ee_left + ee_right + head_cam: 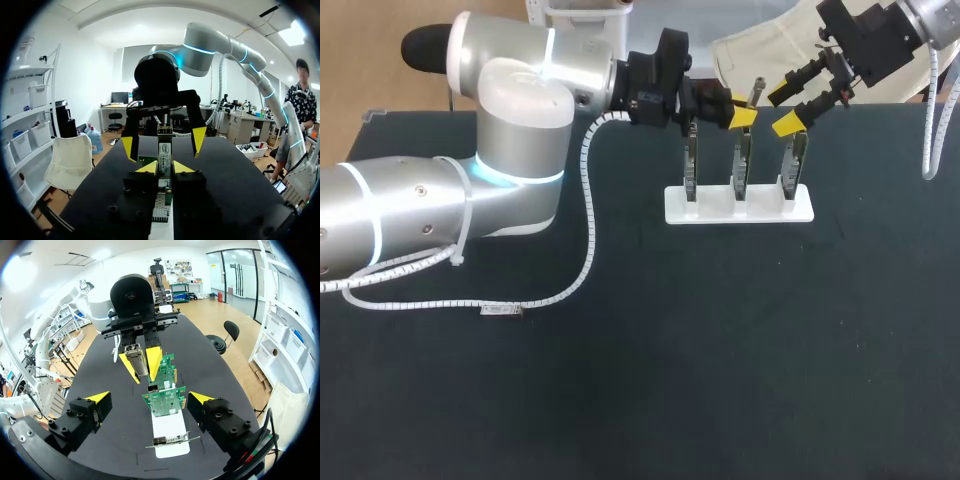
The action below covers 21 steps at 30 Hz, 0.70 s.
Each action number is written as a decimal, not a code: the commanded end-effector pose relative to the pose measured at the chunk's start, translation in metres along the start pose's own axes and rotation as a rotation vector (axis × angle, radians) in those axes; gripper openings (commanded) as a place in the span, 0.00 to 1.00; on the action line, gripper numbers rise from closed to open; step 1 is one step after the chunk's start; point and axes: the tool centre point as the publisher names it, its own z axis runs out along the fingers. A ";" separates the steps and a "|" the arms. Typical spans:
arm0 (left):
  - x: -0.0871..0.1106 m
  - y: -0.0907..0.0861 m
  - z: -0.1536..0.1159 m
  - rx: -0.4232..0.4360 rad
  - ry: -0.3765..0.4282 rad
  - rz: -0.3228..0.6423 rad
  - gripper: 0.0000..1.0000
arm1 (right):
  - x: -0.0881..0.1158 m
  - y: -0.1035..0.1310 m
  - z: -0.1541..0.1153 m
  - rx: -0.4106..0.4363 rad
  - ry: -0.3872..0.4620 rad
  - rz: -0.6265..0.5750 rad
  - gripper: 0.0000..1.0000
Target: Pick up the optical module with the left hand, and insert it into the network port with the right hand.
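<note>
left gripper (165, 167) clamped on optical module (164, 150), held upright over the middle network card (743, 165), likely presenting it for handover. right gripper (149, 399) spread wide, facing it, not touching. cards stand in white holder (710, 211).

The optical module's (164, 147) lower end is hidden, seemingly sunk between the left pincer's (165, 167) black finger blocks.

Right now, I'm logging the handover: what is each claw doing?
Left claw: closed on the optical module.
Right claw: open, holding nothing.
</note>
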 end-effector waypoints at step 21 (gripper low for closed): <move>0.002 0.004 0.002 0.024 -0.002 -0.008 0.00 | 0.001 0.002 0.000 0.006 -0.002 -0.001 1.00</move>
